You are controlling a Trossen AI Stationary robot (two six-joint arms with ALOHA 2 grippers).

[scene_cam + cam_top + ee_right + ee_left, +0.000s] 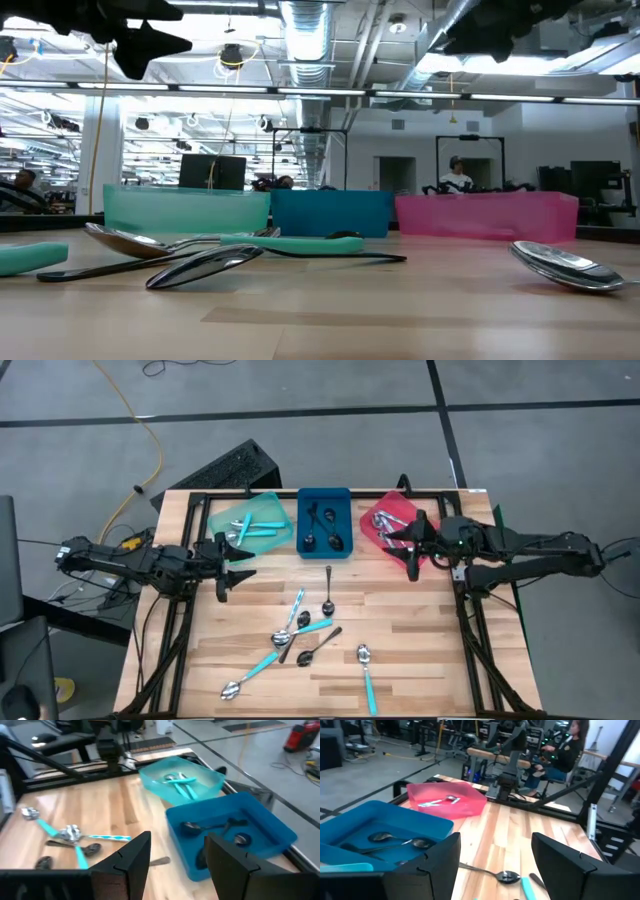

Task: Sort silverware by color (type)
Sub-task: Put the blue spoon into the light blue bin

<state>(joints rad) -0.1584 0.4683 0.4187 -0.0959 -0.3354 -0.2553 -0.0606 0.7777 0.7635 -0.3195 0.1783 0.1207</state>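
Several spoons lie loose on the wooden table [420, 640]. Among them are a black one [328, 592], teal-handled ones [296, 617] [367, 678] [252, 673] and another black one [318, 646]. The teal tray [270, 500] holds teal-handled spoons [181, 782]. In the blue tray [324, 491] lie black spoons [192, 826], and in the red tray [385, 500] silver ones [440, 801]. My left gripper [224, 567] hovers open near the table's left edge, beside the teal tray. My right gripper [415, 547] hovers open at the red tray's right side. Both hold nothing.
The three trays stand side by side along the far edge. A black frame runs along the table's sides and far edge. The loose spoons cluster in the middle and near part of the table. A person sits beyond the table in the left wrist view [565, 750].
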